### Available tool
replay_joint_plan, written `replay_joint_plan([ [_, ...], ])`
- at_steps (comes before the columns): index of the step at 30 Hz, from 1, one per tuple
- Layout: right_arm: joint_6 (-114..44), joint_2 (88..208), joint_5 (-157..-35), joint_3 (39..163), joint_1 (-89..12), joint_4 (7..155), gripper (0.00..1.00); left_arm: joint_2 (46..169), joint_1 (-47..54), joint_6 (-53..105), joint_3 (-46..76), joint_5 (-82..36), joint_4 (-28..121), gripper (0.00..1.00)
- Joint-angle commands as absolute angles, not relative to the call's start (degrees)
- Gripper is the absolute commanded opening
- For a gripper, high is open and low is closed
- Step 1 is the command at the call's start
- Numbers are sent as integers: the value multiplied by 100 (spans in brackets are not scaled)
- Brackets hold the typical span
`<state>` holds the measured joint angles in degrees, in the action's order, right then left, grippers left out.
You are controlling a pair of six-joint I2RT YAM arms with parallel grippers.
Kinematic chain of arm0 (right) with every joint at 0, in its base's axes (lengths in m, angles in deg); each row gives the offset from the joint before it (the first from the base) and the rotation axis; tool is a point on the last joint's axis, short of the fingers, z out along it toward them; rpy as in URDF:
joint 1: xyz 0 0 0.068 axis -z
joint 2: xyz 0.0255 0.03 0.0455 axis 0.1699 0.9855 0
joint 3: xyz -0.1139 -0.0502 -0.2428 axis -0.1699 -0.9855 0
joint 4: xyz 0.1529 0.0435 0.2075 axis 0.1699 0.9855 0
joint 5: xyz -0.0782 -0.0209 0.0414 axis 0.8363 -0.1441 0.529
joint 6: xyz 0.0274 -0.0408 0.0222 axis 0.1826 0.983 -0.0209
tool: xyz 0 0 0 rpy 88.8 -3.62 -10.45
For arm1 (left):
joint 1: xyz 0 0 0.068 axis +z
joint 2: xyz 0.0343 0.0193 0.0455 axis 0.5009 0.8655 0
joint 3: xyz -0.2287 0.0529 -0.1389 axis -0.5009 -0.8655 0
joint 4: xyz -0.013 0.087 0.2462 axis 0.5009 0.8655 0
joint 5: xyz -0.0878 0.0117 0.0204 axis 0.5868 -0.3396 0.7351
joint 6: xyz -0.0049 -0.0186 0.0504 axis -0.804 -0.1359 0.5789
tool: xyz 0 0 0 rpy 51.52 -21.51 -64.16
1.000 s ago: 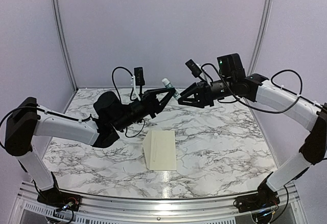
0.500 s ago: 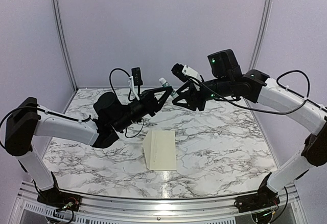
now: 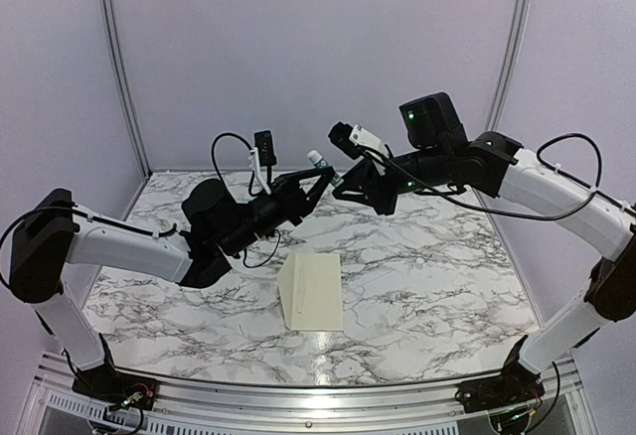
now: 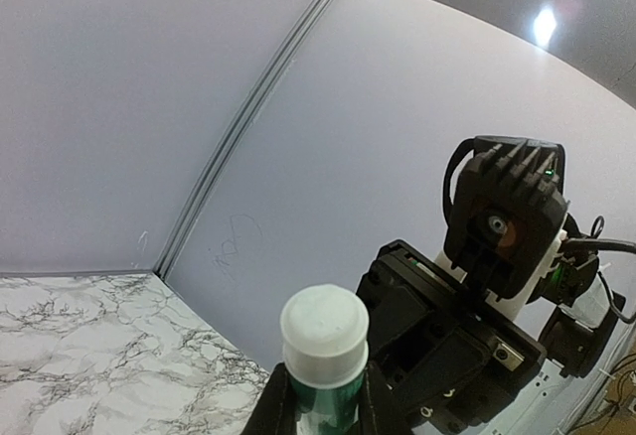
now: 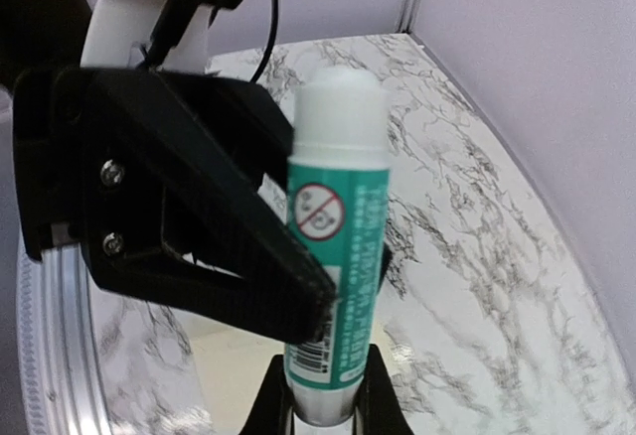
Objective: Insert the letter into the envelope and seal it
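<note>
Both arms are raised above the marble table and meet in mid-air over its far half.

Left gripper: pinches a white-and-green glue tube. In the left wrist view its fingers press on either side of the green body, and the white cap stands clear above them.

Right gripper: reaches in from the right, its tips just beside the left gripper's tips. In the right wrist view its fingers lie close against both sides of the tube's pale base, pinching that end. One broad black finger of the left gripper crosses in front of the tube's lower label.

Tube: held aloft between the two grippers, well above the table. In the top view its cap end points up and to the left.

Envelope: lies flat on the table near the middle, toward the near edge, below the grippers and well apart from them. Nothing touches it. It is cream, with its long side running front to back.

Strip: a paler band stands up along the envelope's left edge; what it is cannot be told from this view
</note>
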<state>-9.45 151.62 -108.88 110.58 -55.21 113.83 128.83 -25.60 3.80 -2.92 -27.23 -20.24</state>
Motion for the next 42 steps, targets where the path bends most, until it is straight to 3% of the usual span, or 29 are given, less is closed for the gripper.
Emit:
replay_joint_plan([
  [1,-1034,15186,-11187,11317,-5557,11359,1,12899,-2557,389,-355,-2647,-2152,0],
  [4,-1189,15205,-11939,11423,-5445,11418,0,12931,-2557,425,-337,-2503,-2152,0],
  [10,-2100,15378,-15581,11268,-4752,11074,0,12947,-2557,586,-333,-2243,-2192,0],
  [12,-2584,15388,-16140,11042,-4652,10656,0,12952,-2557,591,-325,-2215,-2204,0],
  [15,-3897,15364,-17124,10468,-4474,9339,0,12951,-2557,594,-317,-2140,-2242,0],
  [18,-6289,15305,-17648,9574,-4432,6269,0,12951,-2557,583,-320,-2053,-2282,0],
  [21,-6687,15277,-17537,9310,-4370,5895,5,12922,-2557,574,-347,-2082,-2297,0],
  [26,-3056,15296,-15957,10409,-4144,10151,33,12834,-2557,606,-401,-2255,-2301,0],
  [29,-1950,15213,-14374,10572,-4266,11018,42,12780,-2557,624,-455,-2461,-2301,0],
  [36,-909,14812,-11398,10420,-5211,11257,46,12751,-2557,552,-526,-2808,-2301,0],
  [42,-813,14966,-10796,10784,-5478,11295,47,12764,-2557,448,-521,-2845,-2301,0],
])
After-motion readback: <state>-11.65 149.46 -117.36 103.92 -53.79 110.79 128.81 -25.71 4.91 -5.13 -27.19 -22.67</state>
